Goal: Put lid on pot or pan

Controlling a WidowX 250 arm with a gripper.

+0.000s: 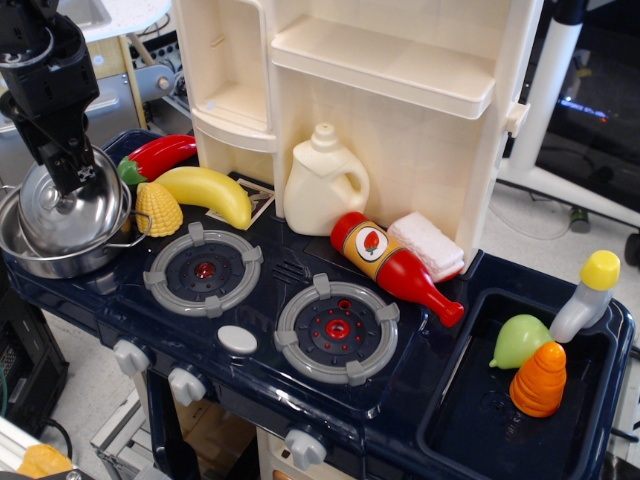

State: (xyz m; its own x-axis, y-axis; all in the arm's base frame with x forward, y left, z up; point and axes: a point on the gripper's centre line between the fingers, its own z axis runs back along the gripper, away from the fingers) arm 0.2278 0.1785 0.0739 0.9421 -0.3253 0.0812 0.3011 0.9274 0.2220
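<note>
Lid (72,208) sits tilted on the pot (35,255) at the stove's far left corner, the gripper (72,172) clamped on its knob, so I think it should be levelled and centred on the rim before letting go.

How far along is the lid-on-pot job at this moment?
Mostly done: the lid is over the pot at the stove's left end, though it looks tilted rather than seated flat. In hand: the gripper is at the lid's centre knob; whether it grips is unclear. Left: settle the lid level, release, and pull the arm away.
</note>
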